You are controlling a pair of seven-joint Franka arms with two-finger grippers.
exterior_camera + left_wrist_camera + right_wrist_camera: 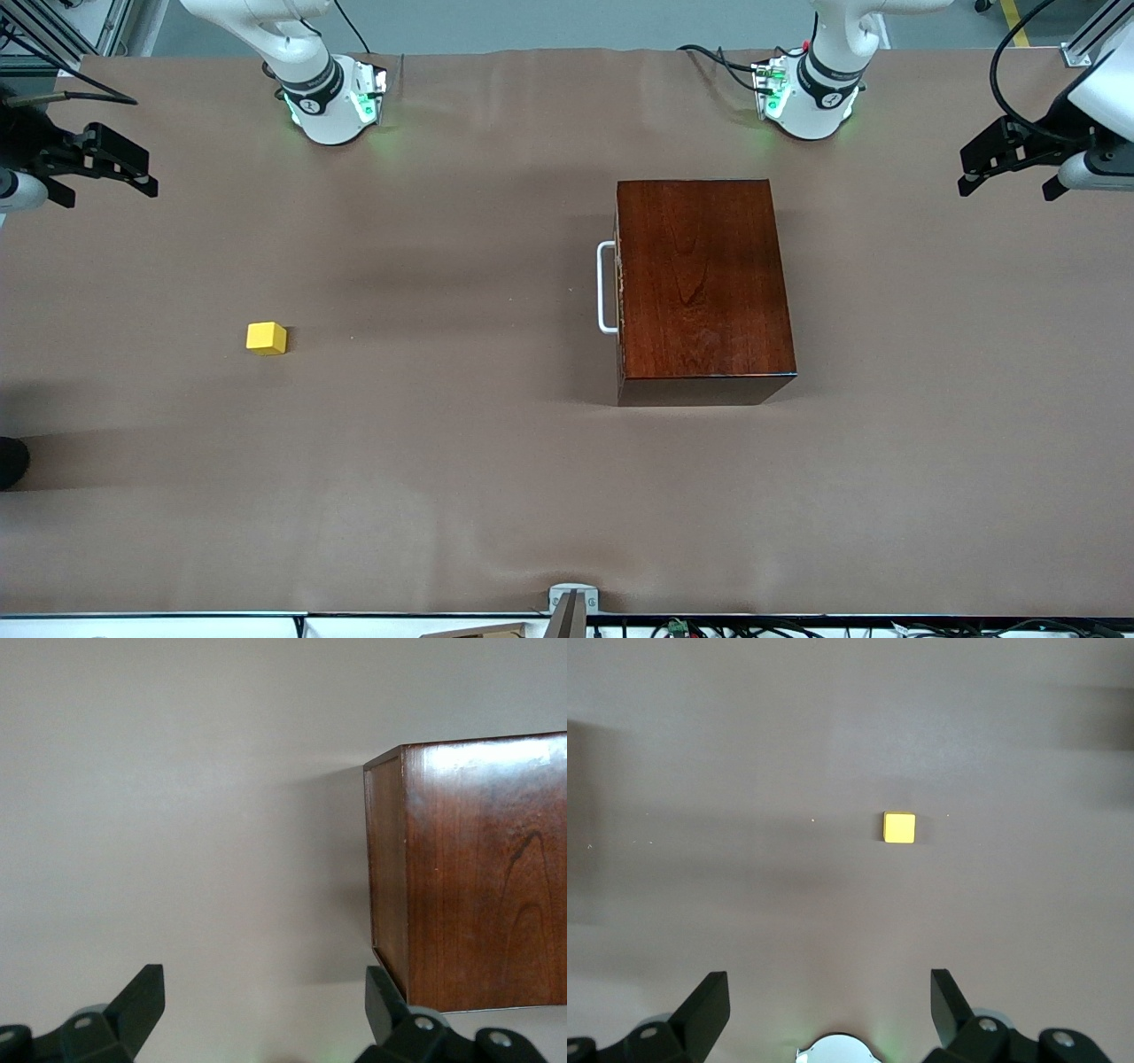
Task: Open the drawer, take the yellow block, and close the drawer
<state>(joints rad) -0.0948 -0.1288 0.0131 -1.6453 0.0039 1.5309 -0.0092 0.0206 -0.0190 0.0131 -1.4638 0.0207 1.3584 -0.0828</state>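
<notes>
The yellow block (266, 338) sits alone on the bench (461, 496) toward the right arm's end. The drawer (619, 285) is shut (white handle (605, 288) facing the block). Both hands hang spread and empty over the bench's ends: right hand (99, 168), left hand (1010, 164).

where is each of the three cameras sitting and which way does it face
Front view: high across the table, facing both bases; shows the shut drawer, yellow block, the open left gripper and open right gripper at the table's ends.
Left wrist view: looks down past its own fingers at the wooden box.
Right wrist view: looks down past its own fingers at the block.
Shared: front and left wrist both show the box; front and right wrist the block.
</notes>
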